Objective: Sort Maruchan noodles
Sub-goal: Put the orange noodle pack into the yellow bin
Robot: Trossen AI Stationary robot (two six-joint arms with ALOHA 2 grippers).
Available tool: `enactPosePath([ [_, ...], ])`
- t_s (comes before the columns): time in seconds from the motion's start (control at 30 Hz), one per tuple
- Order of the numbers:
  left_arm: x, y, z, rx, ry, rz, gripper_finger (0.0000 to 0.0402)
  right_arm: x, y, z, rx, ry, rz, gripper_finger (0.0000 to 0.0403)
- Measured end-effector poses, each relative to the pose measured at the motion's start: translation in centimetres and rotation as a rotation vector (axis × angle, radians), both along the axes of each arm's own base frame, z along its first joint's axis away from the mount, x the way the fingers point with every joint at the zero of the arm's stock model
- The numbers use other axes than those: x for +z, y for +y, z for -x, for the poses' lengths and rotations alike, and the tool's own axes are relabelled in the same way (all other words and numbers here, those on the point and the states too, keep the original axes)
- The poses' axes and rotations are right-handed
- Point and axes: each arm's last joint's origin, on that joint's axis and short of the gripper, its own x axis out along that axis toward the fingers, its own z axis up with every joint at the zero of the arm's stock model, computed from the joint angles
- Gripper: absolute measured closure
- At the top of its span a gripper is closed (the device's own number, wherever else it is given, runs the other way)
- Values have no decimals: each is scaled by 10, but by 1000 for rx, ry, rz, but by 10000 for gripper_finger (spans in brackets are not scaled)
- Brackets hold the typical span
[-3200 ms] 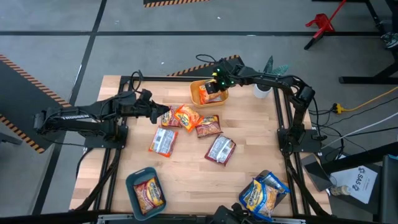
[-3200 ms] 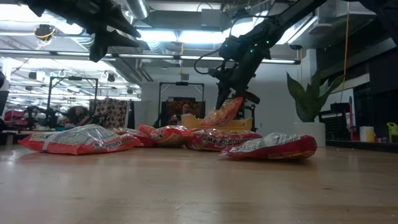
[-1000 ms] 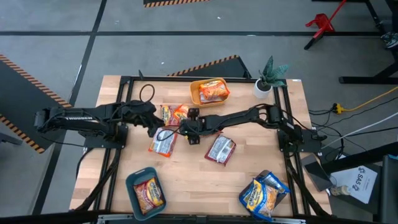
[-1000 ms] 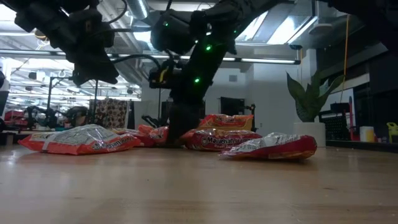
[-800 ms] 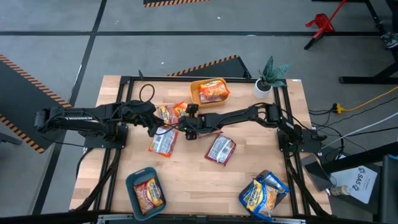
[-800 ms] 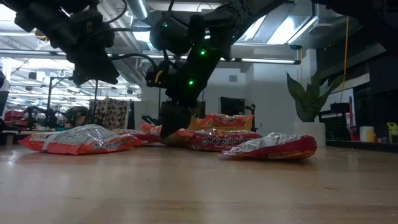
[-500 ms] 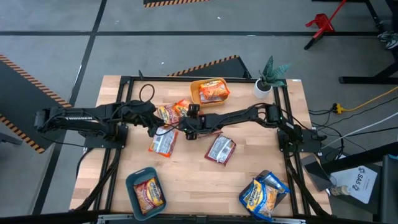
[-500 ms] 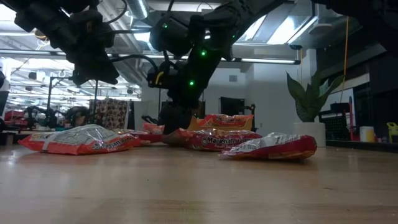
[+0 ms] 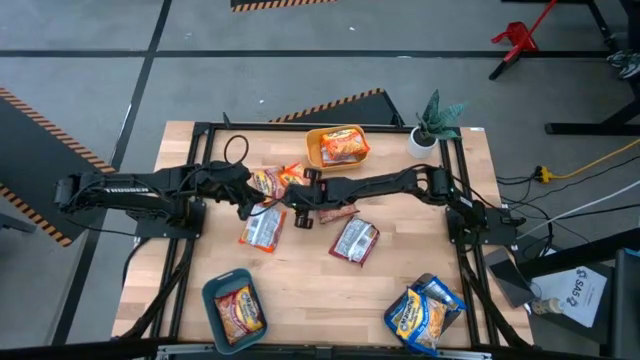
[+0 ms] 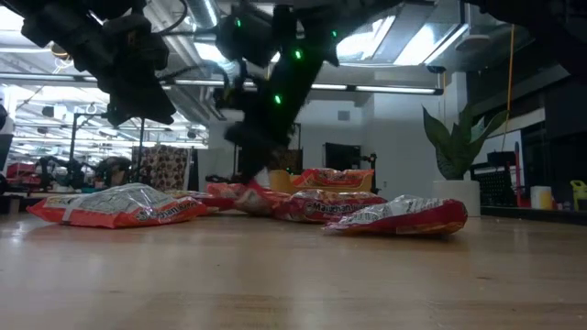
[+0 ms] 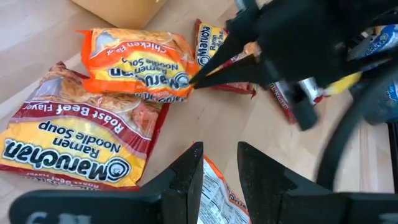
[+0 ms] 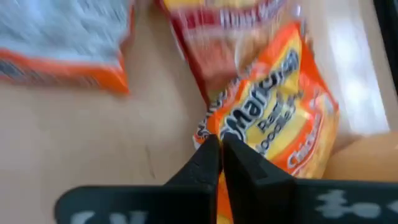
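Note:
An orange-yellow Maruchan chicken packet [image 11: 134, 62] lies partly over a red roast-beef packet [image 11: 81, 143] at mid-table, left of centre. My right gripper [image 12: 221, 149] reaches in from the right and is shut on the orange packet [image 9: 284, 178]. My left gripper [image 11: 216, 152] hovers open just to the left, above a red-silver packet [image 9: 262, 228], with nothing between its fingers. Two more red packets [image 9: 353, 240] [image 9: 337, 207] lie flat on the wood beside and under the right arm. My right gripper pinches the orange packet's near corner [image 11: 186, 81] at its sealed edge between the two shut fingers [image 12: 208, 163]. The fingers slant down from the table's right side. The pinched corner is raised off the wood, while the packet's other end lies on the roast-beef packet.
An orange bin [image 9: 318, 148] at the back holds one orange packet. A teal bin [image 9: 215, 300] at the front left holds a red packet, and a grey bin [image 9: 440, 300] at the front right holds blue ones. A potted plant [image 9: 435, 118] stands at the back right corner.
My right gripper has shut on the orange packet's corner after moving across from the back and down. That corner has come up off the wood, while the rest of the packet stays where it was. My left arm has moved down and turned.

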Motion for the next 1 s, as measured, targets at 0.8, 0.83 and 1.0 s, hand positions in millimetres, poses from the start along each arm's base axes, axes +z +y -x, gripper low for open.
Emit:
enactPosePath([
  [0.8, -20, 40, -37, 23, -8, -99, 324, 108, -50, 20, -107, 8, -427, 227],
  [0.83, -27, 44, -39, 24, 26, -104, 329, 112, -53, 24, -126, 13, -430, 216],
  [1.0, -45, 64, -51, 57, 62, -152, 353, 114, -58, 31, -180, 41, -417, 192],
])
